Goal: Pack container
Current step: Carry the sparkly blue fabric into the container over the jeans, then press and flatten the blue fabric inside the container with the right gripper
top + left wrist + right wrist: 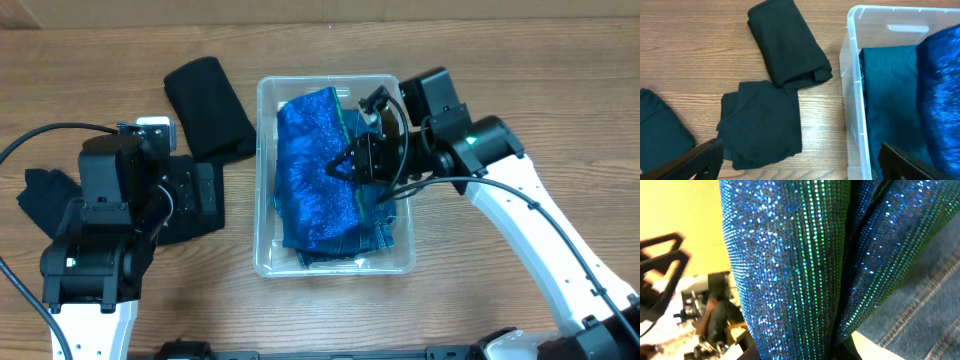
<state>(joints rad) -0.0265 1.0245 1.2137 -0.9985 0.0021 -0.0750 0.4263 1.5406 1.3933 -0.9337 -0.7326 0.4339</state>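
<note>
I see the container (262, 180) standing about mid-desk, a little nearer the far edge than the near one, long side running front to back. A blue sequinned garment (312, 165) fills most of it. A teal garment (890, 85) lies under that on the side toward the left edge, and denim (920, 325) shows at the end nearest me.

My right gripper (352, 165) is up above the container, on the right-hand part of the sequinned cloth. The right wrist camera is filled with that fabric at very close range. I cannot tell whether the jaws are clamped on it or merely pressed against it; it may be pinched, but no finger shows clearly.

My left gripper (802, 157) hangs over the desk between the left edge and the container, its jaws spread wide with nothing between them. A flat black folded garment (762, 125) lies just below it on the wood. A second black garment (208, 108), rolled thicker, lies toward the far edge beside the container's far left corner, overlapping the flat one at one end. A third black piece (45, 200) lies close to the left edge.
</note>
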